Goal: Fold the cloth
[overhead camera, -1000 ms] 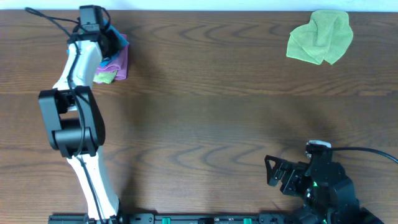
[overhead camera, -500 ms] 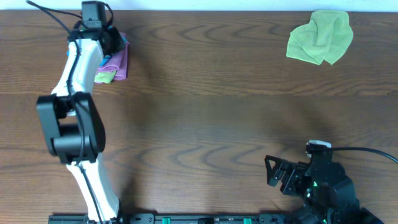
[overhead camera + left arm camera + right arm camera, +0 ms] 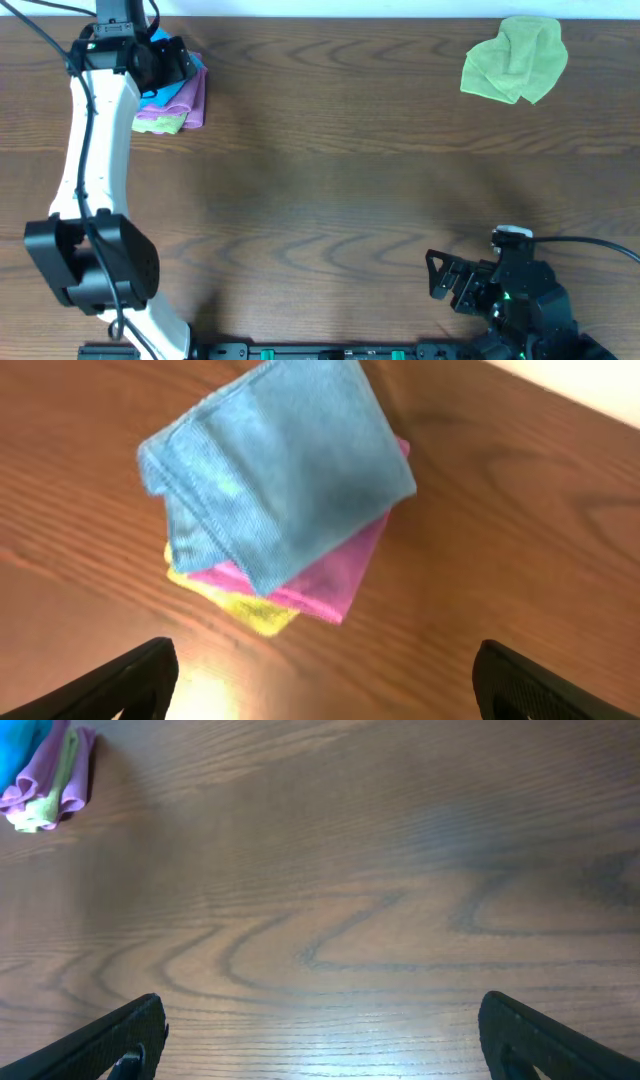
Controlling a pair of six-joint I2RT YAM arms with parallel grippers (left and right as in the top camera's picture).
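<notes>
Overhead view: my left claw (image 3: pixel 165 62) hangs over a pile of folded cloths at the far left of the worktop (image 3: pixel 330 180). Left wrist view shows the fingers spread wide, released, nothing between them. Below them the pile: blue cloth (image 3: pixel 280 470) on top, pink cloth (image 3: pixel 340 575) under it, yellow cloth (image 3: pixel 250 610) at the bottom, edges not squared, the blue one turned askew on the rest.

My right claw (image 3: pixel 320 1030) is parked at the near right, also released and empty, bare wood beneath it.

Green cloth (image 3: pixel 515 58) lies crumpled at the far right, well apart from both claws. Not folded.

Step in hand, as I judge it: the pile is finished with and my left arm should clear off it. The green cloth is the one left to fold.

Next move calls for: my right arm to reach to the far right, pinch the crumple at an edge, not the middle, drag it to open wood in the centre and spread it flat before any fold.

Writing: none readable. No brand or label on cloths or worktop.
</notes>
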